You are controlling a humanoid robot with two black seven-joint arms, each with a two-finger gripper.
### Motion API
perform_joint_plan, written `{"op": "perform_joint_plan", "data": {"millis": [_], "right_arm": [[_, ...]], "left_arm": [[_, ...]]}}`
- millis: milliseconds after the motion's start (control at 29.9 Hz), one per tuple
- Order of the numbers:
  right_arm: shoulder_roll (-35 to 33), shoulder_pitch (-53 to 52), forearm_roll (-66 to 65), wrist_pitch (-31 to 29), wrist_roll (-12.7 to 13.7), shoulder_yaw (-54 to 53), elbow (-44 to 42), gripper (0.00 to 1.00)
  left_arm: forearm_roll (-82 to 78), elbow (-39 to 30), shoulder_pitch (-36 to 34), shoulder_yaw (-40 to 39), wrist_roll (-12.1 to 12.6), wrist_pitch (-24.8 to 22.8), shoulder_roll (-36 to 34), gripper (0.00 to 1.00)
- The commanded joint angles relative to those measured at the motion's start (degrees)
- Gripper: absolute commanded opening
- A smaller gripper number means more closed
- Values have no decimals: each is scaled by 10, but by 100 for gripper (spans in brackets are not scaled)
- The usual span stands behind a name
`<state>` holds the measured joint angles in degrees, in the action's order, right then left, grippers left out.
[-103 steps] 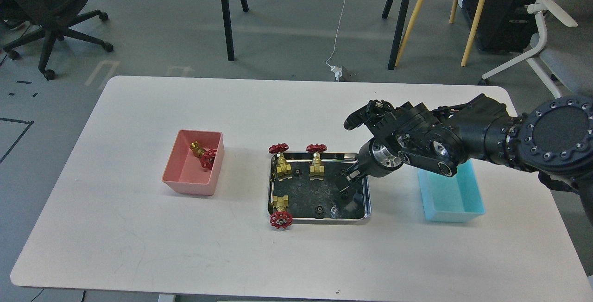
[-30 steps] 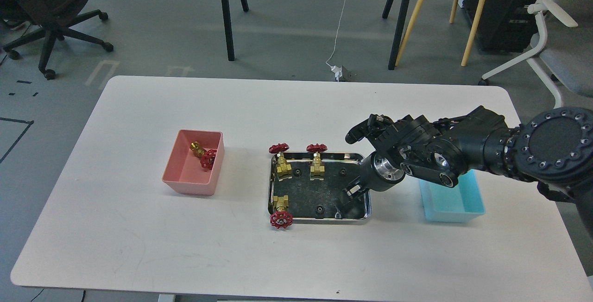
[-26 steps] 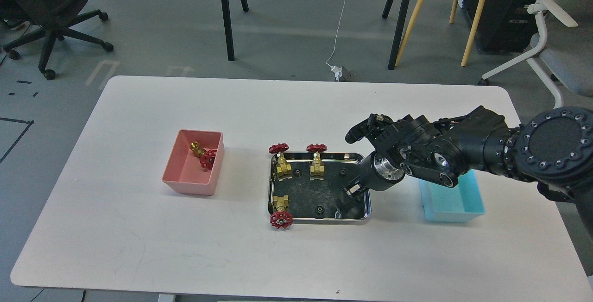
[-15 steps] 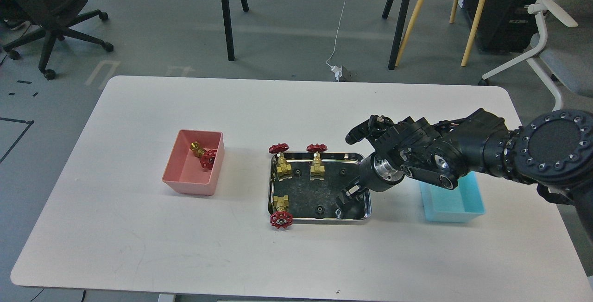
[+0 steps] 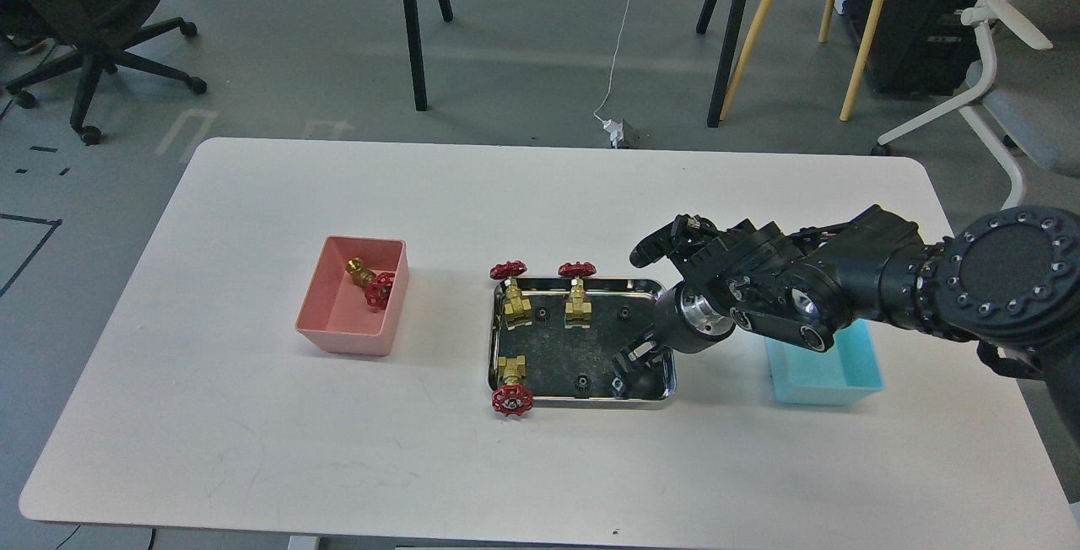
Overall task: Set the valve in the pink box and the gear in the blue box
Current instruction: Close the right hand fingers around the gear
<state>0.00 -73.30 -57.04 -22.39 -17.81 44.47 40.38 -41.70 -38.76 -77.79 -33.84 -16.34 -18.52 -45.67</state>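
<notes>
**Right end effector low in the steel tray's near right corner**

Over the near right corner of the shiny rectangular steel tray, the right end effector reaches down from its black arm, its dark fingers small against the dark tray floor; I cannot tell whether they are open, closed or gripping anything. The left arm does not show.

On the tray floor lie tiny black toothed gears: one near the front rim, one toward the back right, one between the two upright valves. Two brass valves with round red spoked handwheels stand along the tray's back edge, handwheels reaching over the rim. A third lies at the front left corner, its red wheel hanging over the front rim onto the white tabletop.

Well to the left, the salmon-pink rectangular plastic box holds a fourth valve lying against its back right corner. To the right of the tray, partly hidden behind the arm, sits the light cyan rectangular plastic box; its visible floor shows nothing inside.
</notes>
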Motion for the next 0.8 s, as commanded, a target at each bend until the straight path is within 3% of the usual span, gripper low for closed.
{"op": "perform_joint_plan", "data": {"millis": [0, 568, 768], "right_arm": [[0, 4, 0, 1, 2, 0, -7, 37], [0, 8, 0, 8, 2, 0, -8, 29], [0, 9, 0, 9, 2, 0, -9, 20]], "left_arm": [[0, 0, -2, 0, 0, 0, 0, 98], [2, 0, -3, 0, -1, 0, -1, 98], [19, 0, -3, 1, 1, 1, -6, 98]]}}
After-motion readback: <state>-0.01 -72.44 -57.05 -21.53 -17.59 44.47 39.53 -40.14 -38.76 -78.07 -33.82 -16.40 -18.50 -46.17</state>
